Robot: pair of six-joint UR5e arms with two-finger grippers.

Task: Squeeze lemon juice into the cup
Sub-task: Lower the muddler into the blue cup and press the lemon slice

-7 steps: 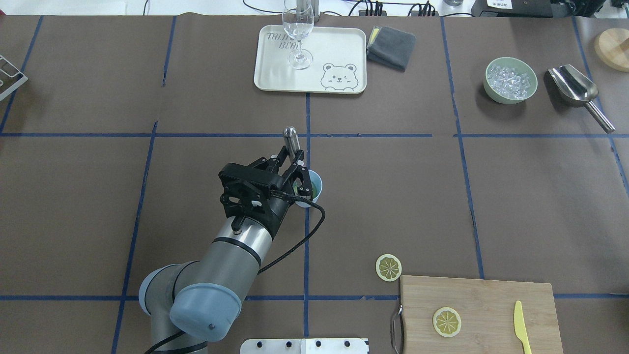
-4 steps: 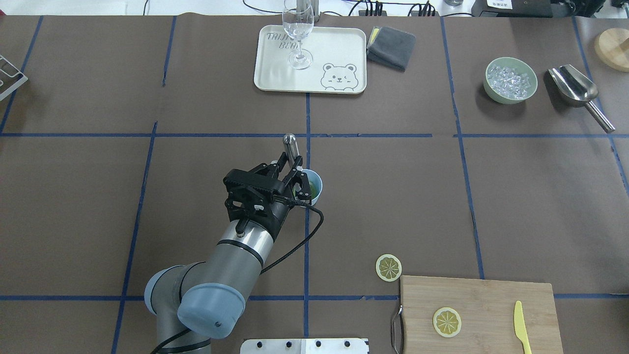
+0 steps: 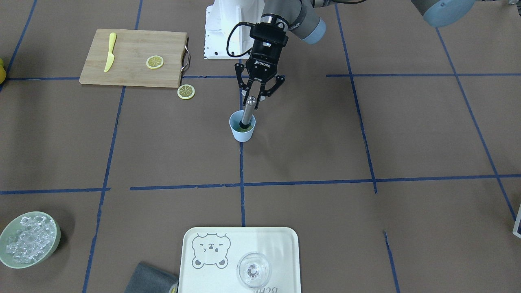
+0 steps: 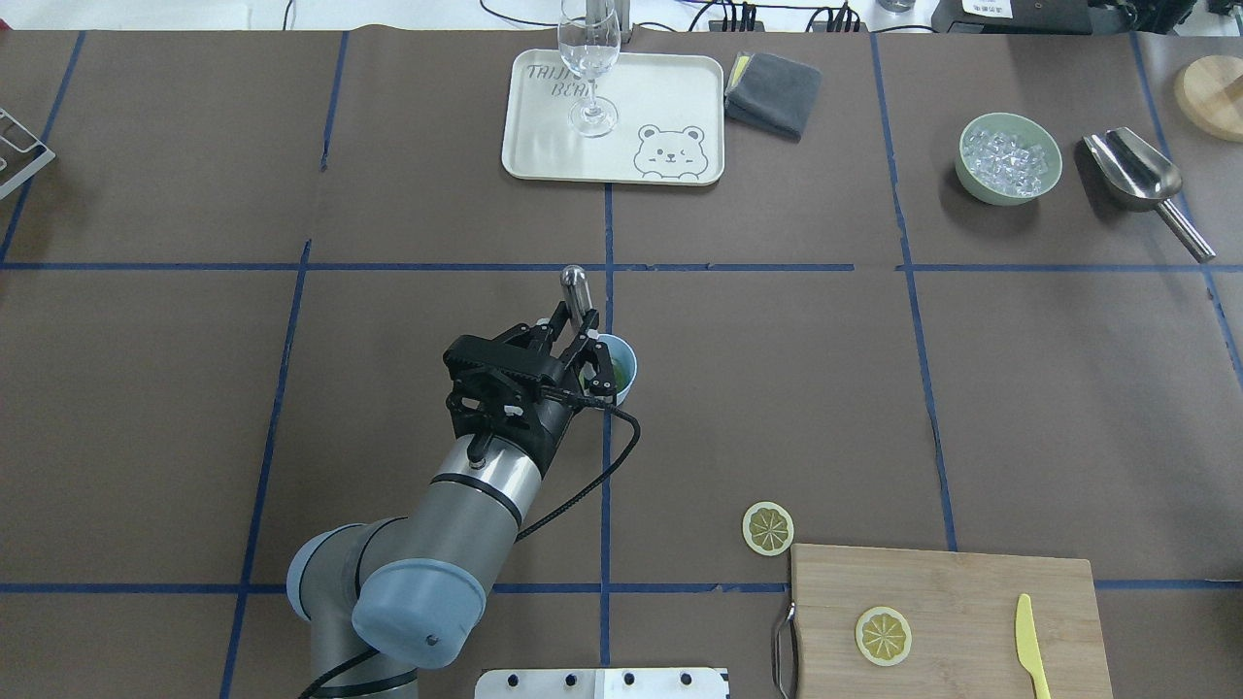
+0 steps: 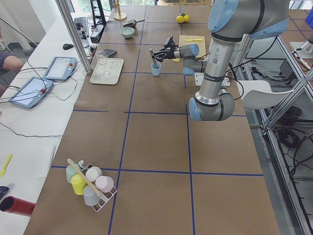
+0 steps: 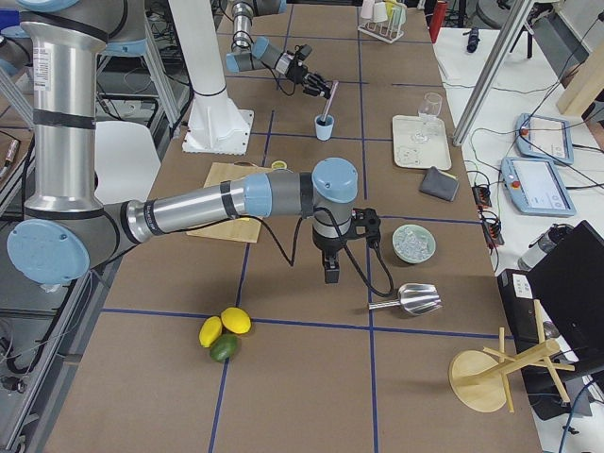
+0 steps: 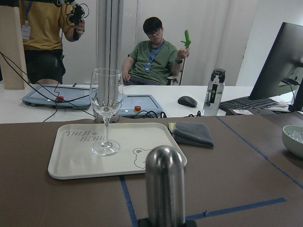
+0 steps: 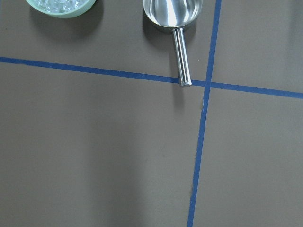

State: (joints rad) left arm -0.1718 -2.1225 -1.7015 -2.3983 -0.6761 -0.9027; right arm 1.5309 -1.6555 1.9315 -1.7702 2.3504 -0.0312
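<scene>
The light-blue cup [image 4: 622, 377] stands mid-table, also in the front view [image 3: 243, 134]. A steel muddler [image 4: 575, 284] leans in it, its end on yellow-green pulp [image 3: 243, 130]. My left gripper [image 4: 586, 349] lies level at the cup's near rim, shut on the muddler's shaft; it also shows in the front view [image 3: 255, 97]. The muddler's rounded top [image 7: 164, 182] fills the lower middle of the left wrist view. One lemon slice [image 4: 768, 528] lies on the table, another [image 4: 883, 636] on the cutting board [image 4: 981, 592]. My right gripper [image 6: 330, 272] hangs over bare table; it is open and empty.
A tray [image 4: 544, 146] with a clear wine glass [image 4: 588, 68] stands at the back, a grey cloth [image 4: 774, 92] beside it. A green bowl of ice [image 4: 1008, 158] and a steel scoop [image 4: 1136, 175] are back right. A yellow knife [image 4: 1030, 646] lies on the board.
My left gripper has come down a little, and the muddler's top has sunk lower with it. The cup and slices have not moved.
</scene>
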